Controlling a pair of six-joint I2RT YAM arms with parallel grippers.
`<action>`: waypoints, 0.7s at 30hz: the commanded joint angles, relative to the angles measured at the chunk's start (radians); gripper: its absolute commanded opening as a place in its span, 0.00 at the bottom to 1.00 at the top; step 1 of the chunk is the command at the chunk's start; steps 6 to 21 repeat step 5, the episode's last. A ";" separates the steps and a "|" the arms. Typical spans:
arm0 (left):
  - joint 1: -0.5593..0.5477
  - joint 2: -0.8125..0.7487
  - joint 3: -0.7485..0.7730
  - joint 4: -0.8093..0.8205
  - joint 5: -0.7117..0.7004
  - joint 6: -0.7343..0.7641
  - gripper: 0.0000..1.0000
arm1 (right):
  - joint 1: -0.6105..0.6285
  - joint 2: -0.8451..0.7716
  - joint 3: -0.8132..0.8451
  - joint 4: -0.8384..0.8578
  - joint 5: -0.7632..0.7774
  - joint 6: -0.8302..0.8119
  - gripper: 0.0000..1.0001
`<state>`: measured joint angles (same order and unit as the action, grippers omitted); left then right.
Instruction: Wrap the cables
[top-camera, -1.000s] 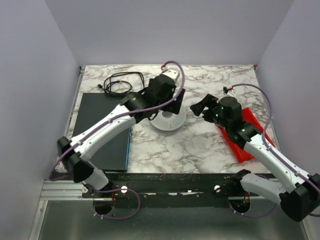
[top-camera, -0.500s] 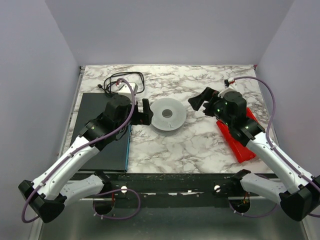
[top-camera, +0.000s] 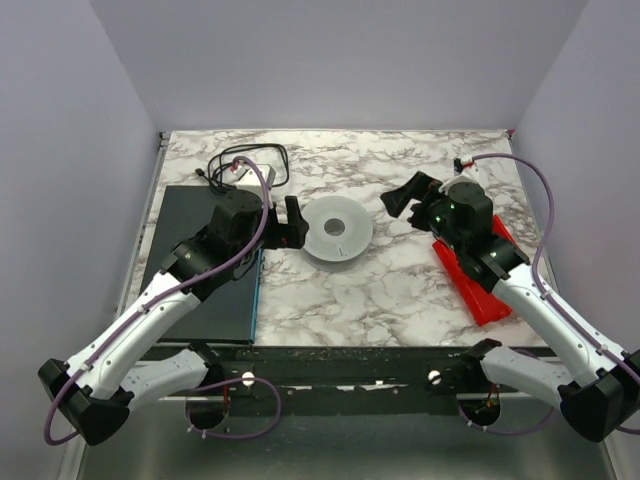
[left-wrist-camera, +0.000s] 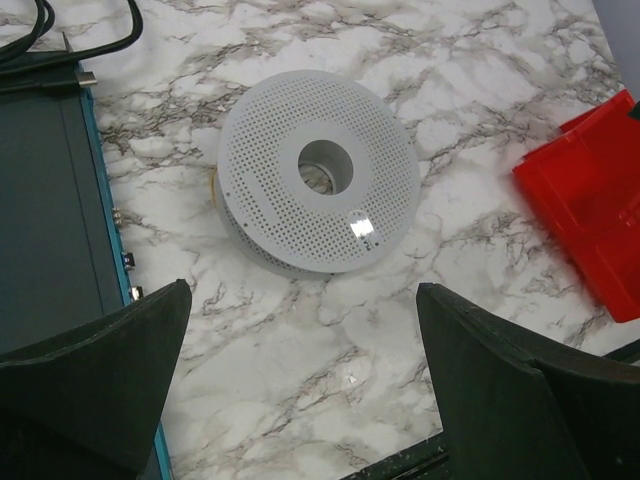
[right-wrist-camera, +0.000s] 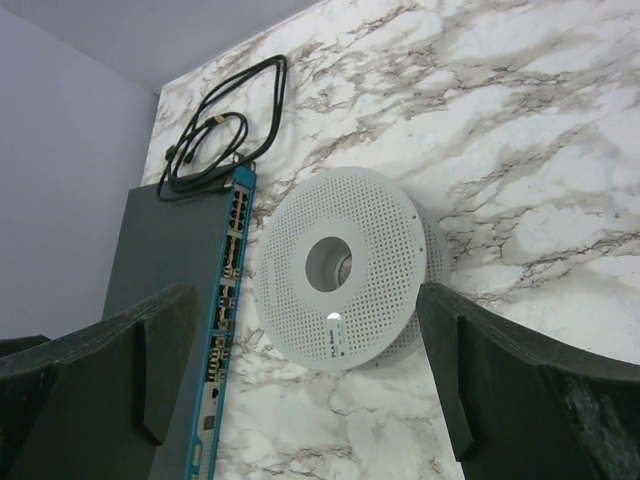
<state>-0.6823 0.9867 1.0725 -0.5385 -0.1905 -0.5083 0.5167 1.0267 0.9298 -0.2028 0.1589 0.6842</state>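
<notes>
Our left gripper (top-camera: 292, 224), at the spool's (top-camera: 337, 229) 9 o'clock, and right gripper (right-wrist-camera: 302, 292), at its 2 o'clock, stand spread wide, holding nothing. We see only a tan sliver of wire (left-wrist-camera: 214, 186), at the spool's 9 o'clock rim.

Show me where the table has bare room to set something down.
Free: the near table in front of the spool, between the dark switch and the red tray; also the back strip right of the black cord. Crowded: the back-left corner, and the spool's flanks, where the left gripper and right gripper stand open.
</notes>
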 joint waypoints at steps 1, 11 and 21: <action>0.004 -0.017 -0.020 0.038 -0.001 -0.021 0.99 | -0.001 -0.021 -0.021 0.021 0.037 0.013 1.00; 0.004 -0.044 -0.043 0.051 -0.025 -0.037 0.99 | -0.002 -0.024 -0.027 0.020 0.042 0.011 1.00; 0.004 -0.044 -0.043 0.051 -0.025 -0.037 0.99 | -0.002 -0.024 -0.027 0.020 0.042 0.011 1.00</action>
